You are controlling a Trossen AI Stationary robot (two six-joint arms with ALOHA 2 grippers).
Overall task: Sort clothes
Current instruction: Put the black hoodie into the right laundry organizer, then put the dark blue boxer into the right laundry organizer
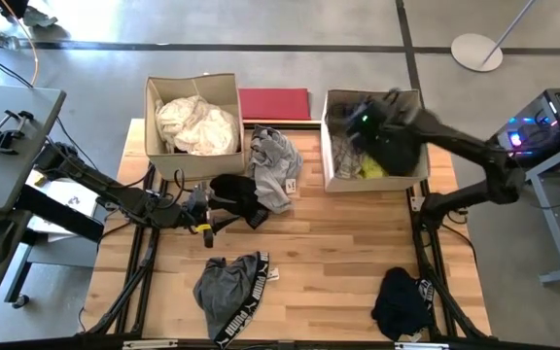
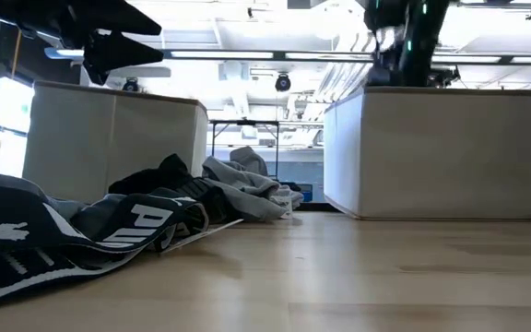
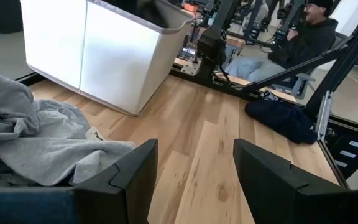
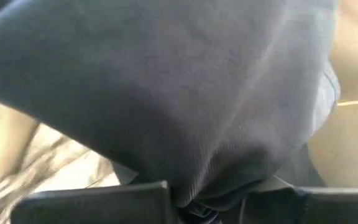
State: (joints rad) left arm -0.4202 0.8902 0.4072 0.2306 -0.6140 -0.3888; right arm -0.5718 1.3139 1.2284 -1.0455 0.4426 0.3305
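Observation:
My right gripper [image 1: 366,122] is over the right cardboard box [image 1: 331,146], shut on a dark garment [image 1: 399,151] that fills the right wrist view [image 4: 185,93]. My left gripper [image 3: 194,180] is open and empty above the table, beside a black garment [image 1: 236,194] and a grey garment [image 1: 275,160] that lie on the wood. A grey garment with a PUMA waistband [image 1: 231,287] lies at the front, and another black garment [image 1: 402,301] at the front right. The left box [image 1: 154,117] holds cream-white garments [image 1: 197,122]. My right gripper pinches a bunched fold of the dark garment [image 4: 207,199] between its two fingers. The cloth spreads out past the fingers and covers most of the view. In the high view the garment hangs over the inside of the right box.
A flat red board [image 1: 273,104] lies between the boxes at the far edge. The right box also holds neon yellow cloth [image 1: 370,170]. Bare wood shows in the table's middle [image 1: 338,243]. A person sits beyond the table [image 3: 303,37].

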